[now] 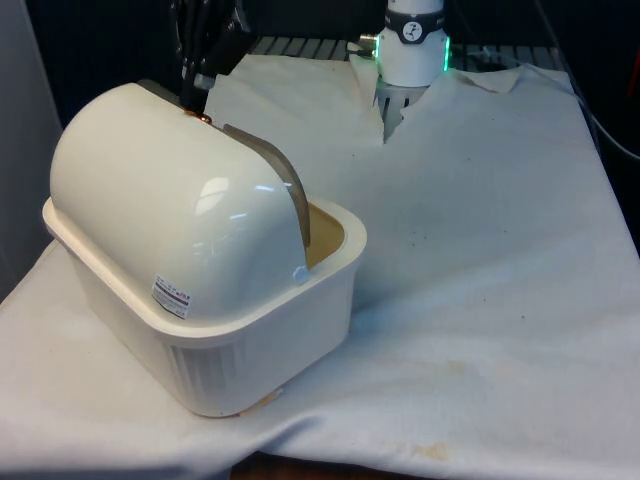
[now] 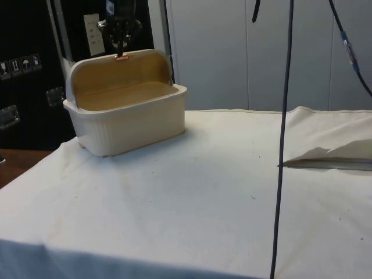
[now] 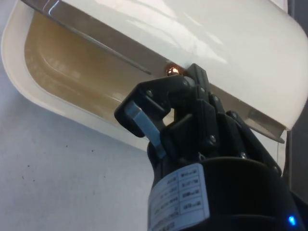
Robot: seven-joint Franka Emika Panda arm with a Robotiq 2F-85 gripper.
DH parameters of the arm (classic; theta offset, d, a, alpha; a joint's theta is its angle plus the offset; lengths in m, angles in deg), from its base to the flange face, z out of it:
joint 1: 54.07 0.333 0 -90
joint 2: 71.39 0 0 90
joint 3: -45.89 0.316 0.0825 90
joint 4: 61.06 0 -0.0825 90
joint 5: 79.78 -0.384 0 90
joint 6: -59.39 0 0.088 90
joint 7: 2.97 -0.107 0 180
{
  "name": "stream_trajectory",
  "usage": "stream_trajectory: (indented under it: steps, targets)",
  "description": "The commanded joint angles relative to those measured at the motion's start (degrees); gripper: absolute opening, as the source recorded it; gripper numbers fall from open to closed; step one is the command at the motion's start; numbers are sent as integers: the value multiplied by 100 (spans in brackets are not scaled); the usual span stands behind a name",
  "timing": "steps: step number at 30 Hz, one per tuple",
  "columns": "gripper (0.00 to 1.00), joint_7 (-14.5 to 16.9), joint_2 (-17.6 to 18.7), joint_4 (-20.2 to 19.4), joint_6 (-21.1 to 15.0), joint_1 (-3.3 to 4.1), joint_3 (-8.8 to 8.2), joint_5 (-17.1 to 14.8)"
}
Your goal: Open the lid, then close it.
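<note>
While the bread box sits near a desk corner with its lid rolled back, the pincer is clenched on the small copper knob
The lid looks like light, stiff, glossy plastic, slippery anywhere but that knob, so the knob is the place to hold; the side view shows the open tan inside, whereas the front view gives the box's fixed domed cover
</note>
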Motion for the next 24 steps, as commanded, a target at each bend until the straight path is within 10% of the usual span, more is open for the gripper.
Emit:
stream_trajectory:
  steps: [1, 24]
  targets:
    - [0, -57, 23, -57, -92, 29, 6, 0]
    - [0, -6, -206, -298, 372, 34, 264, -281]
